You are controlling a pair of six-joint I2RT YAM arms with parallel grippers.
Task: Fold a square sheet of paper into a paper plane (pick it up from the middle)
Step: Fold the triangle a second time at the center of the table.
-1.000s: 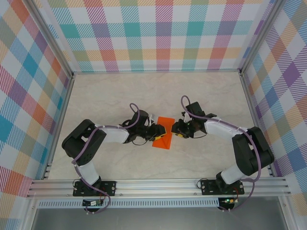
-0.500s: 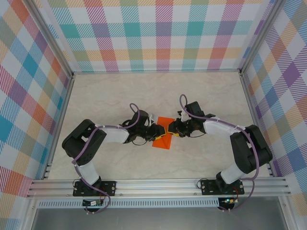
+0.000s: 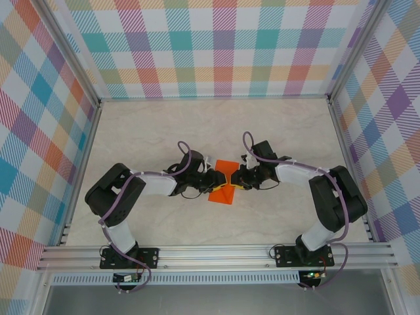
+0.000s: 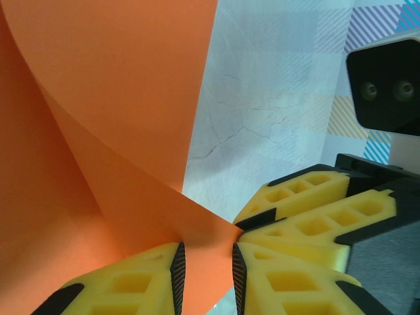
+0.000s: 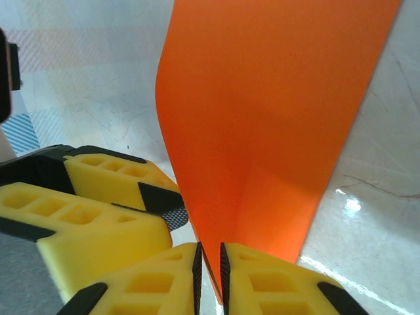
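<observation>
A pale marbled table lay inside three plaid walls, with an aluminium rail along the bottom of the overhead frame where the two arm bases were bolted. There was one square sheet of paper, bright orange, just below the centre of that frame. Two grippers met over it. The left gripper came in from the left and the right gripper from the right, together covering the middle of the sheet from above. A purple cable looped over each arm. From overhead the finger state could not be read; the wrist cameras showed it. In the left wrist view the paper filled the upper left, rising in a curved, lifted flap. The left gripper at the bottom edge had its lower corner between two parted yellow fingers. The other gripper's fingers sat just beside them at the lower right, below a black camera housing at the upper right. In the right wrist view the sheet stood as a tall band through the centre. The right gripper had its fingers pressed almost together on its bottom edge, and the left arm's yellow fingers crowded in at the lower left.
</observation>
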